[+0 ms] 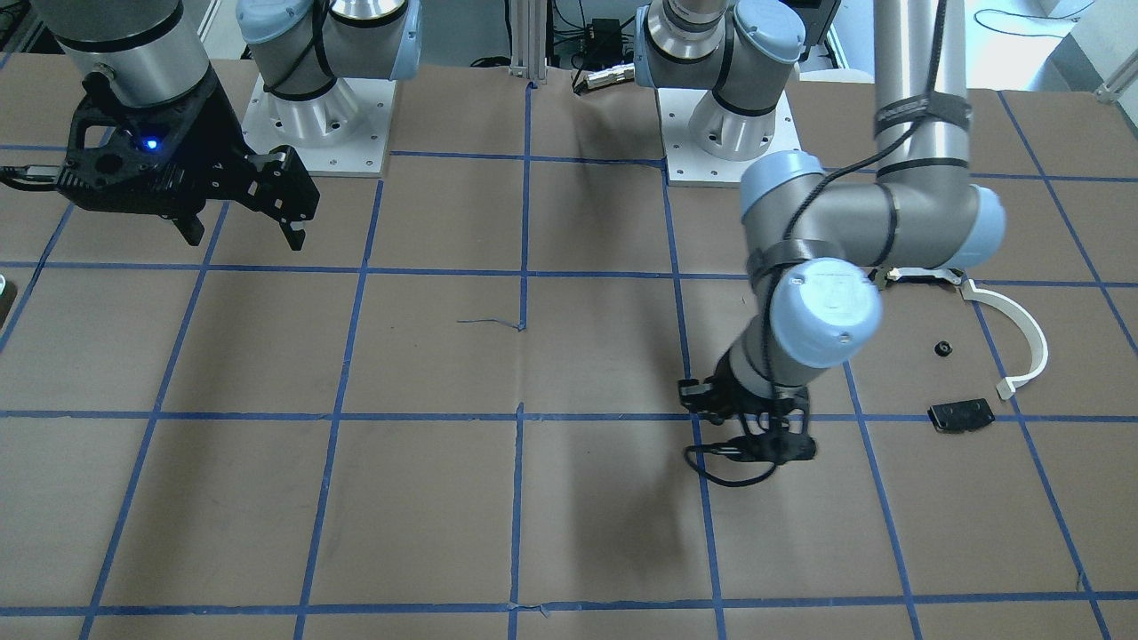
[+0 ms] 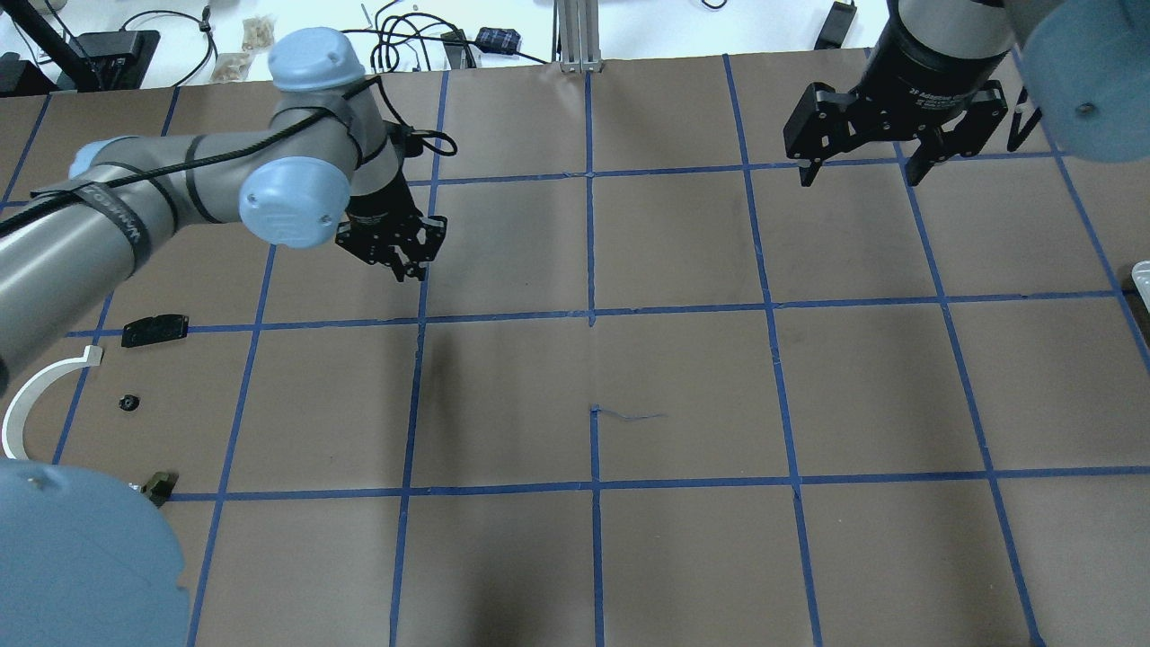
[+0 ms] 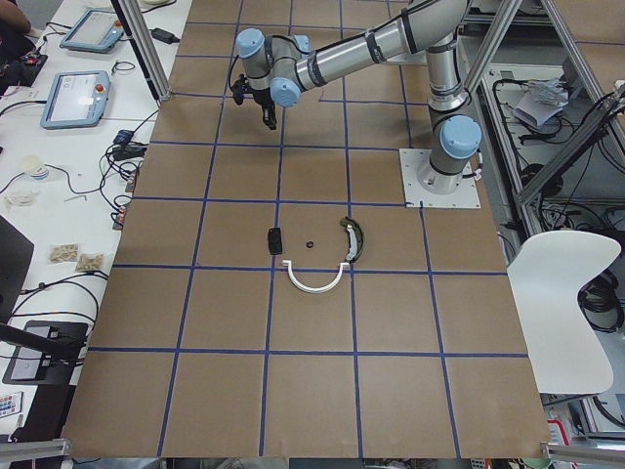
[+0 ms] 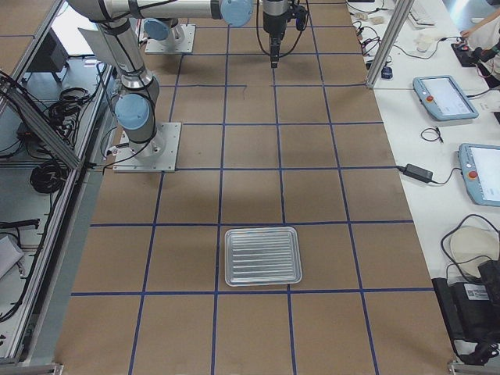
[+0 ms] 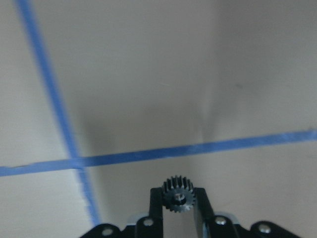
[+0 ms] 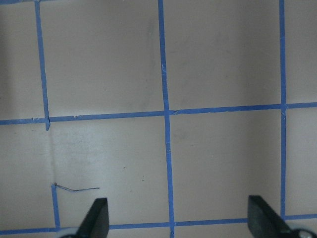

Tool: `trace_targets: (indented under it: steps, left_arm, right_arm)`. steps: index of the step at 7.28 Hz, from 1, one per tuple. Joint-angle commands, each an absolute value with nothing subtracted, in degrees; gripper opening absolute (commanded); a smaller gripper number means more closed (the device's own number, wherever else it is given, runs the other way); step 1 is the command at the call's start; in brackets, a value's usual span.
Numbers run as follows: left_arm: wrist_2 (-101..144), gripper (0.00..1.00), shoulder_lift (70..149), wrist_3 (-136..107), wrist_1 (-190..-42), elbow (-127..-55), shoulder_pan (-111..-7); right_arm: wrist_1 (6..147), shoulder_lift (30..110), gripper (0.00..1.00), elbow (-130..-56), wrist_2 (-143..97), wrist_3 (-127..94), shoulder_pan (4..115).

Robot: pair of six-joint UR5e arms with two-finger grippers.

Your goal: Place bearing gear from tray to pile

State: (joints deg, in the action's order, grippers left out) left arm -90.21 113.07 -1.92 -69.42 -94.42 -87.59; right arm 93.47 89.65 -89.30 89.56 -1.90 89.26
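Observation:
My left gripper (image 5: 179,198) is shut on a small dark toothed bearing gear (image 5: 179,193) and holds it above the brown table, over a crossing of blue tape lines. It shows in the overhead view (image 2: 402,265) and in the front view (image 1: 756,444). The pile lies to its side, apart from it: a white curved arc (image 2: 36,404), a flat black plate (image 2: 154,330), a small black round part (image 2: 128,403) and a dark curved metal piece (image 3: 353,237). My right gripper (image 2: 858,171) is open and empty, raised above the table. The silver tray (image 4: 262,255) holds nothing.
The table (image 2: 683,395) is brown paper with a grid of blue tape. The two arm bases (image 1: 320,116) stand at the robot's edge. Tablets and cables (image 4: 445,98) lie on the side bench beyond the table.

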Motion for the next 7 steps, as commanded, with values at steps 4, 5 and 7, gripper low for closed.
trace_targets:
  steps: [4,5,7]
  left_arm:
    - [-97.5,0.0,112.7,13.8,-71.7,-96.1,-62.8]
    - [-101.1,0.0,112.4,18.7,-71.6,-98.3,-60.0]
    - [-100.9,0.0,113.1,22.6,-71.1,-101.3,-54.7]
  right_arm:
    - [93.5,89.7,1.0,-89.3,89.7,-1.8,89.2]
    - [93.6,89.7,1.0,-89.3,89.6,-1.8,89.2]
    - [93.6,89.6,1.0,-89.3,89.6,-1.8,89.2]
